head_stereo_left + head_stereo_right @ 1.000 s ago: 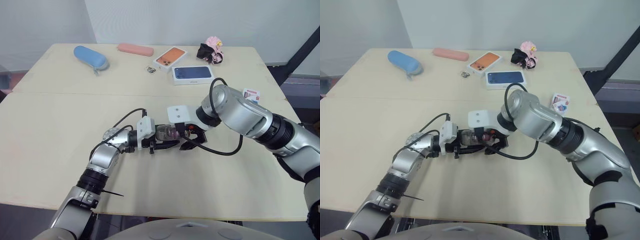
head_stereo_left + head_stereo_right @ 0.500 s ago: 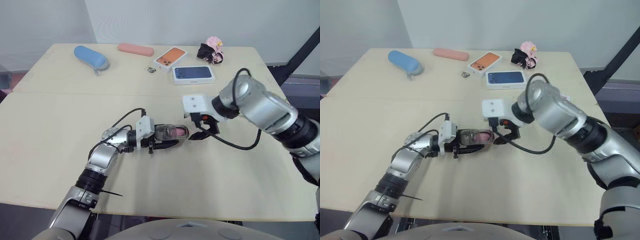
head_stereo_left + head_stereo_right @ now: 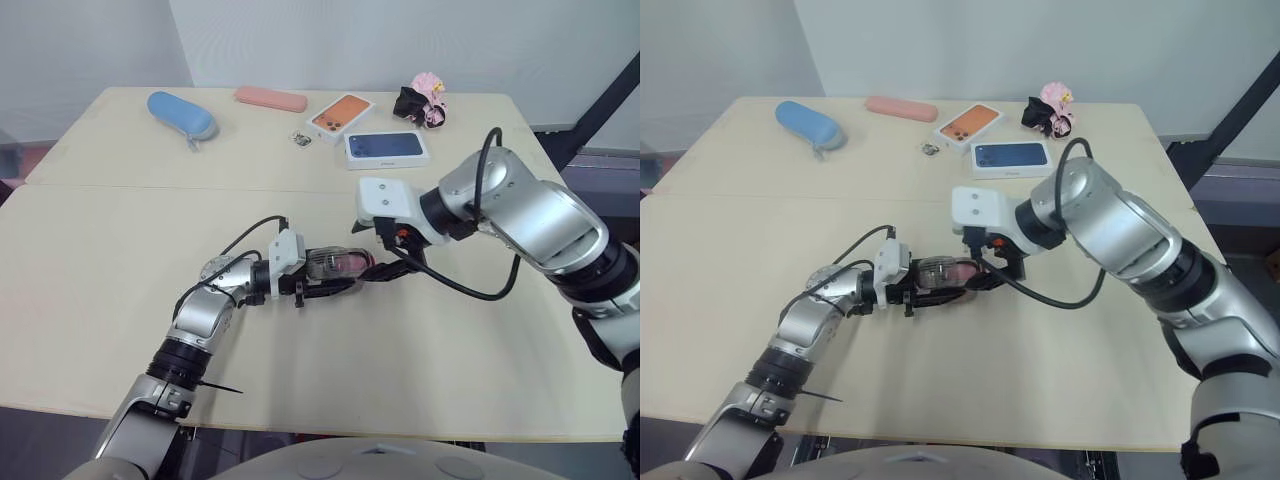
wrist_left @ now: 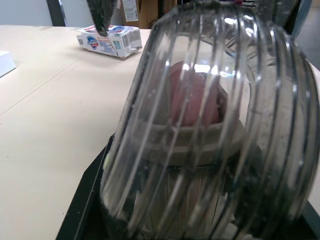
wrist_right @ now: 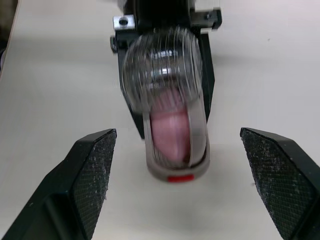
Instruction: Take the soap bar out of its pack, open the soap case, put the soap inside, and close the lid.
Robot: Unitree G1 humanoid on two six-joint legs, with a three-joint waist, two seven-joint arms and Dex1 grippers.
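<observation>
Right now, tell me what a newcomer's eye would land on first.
The clear ribbed soap case, pink soap inside, is gripped by the left gripper at the middle of the table. The right gripper faces its end, fingers spread wide.

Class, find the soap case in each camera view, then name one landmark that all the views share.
Left eye view: soap case lies mid-table, just right of picture centre.
Right eye view: mid-table, left of picture centre.
Left wrist view: very close, spanning most of the picture.
Right wrist view: seen end-on, centred.
Shared landmark: the pink soap inside it.
</observation>
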